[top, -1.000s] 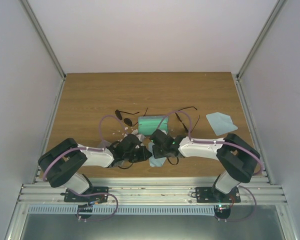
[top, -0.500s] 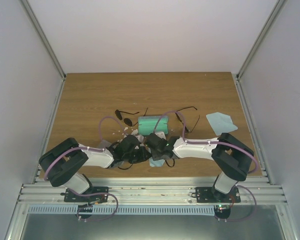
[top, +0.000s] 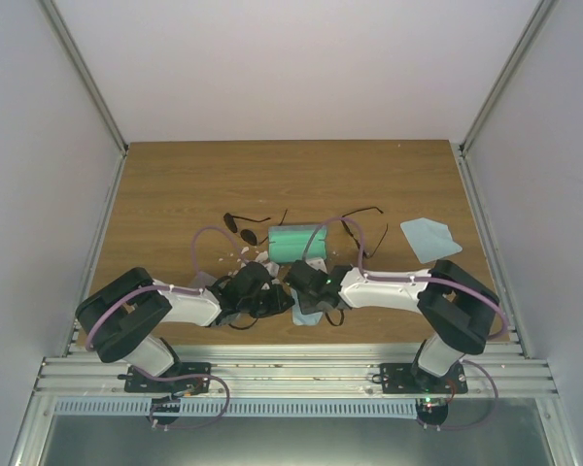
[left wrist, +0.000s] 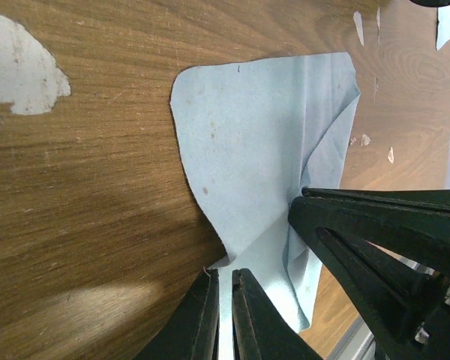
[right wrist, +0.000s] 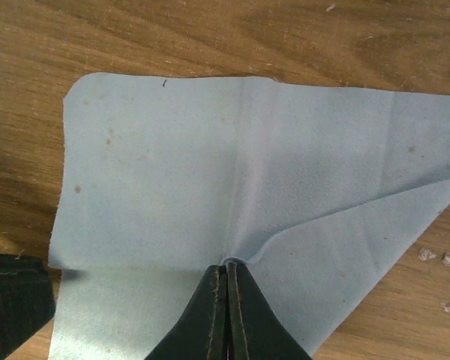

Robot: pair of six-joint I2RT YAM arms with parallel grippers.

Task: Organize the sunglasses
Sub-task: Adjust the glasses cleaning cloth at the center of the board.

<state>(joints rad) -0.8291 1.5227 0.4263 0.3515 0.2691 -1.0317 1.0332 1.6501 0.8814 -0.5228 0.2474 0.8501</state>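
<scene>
The dark round-lens sunglasses lie open left of a green-tinted case. The paler pair lies right of that case. Neither gripper touches them. Both grippers meet over a light blue cloth near the table's front. My right gripper is shut, pinching a fold in the middle of the cloth; it is right of centre in the top view. My left gripper is shut to a narrow gap on the cloth's edge. The sunglasses are out of both wrist views.
A second light blue cloth lies at the right of the table. Pale scuffs and chips mark the wood near the left arm. The right gripper's black finger crowds the left wrist view. The metal rail runs along the front.
My right gripper shifted slightly left over the cloth, then eased back right. The left arm, both pairs of sunglasses and the case stayed put.
</scene>
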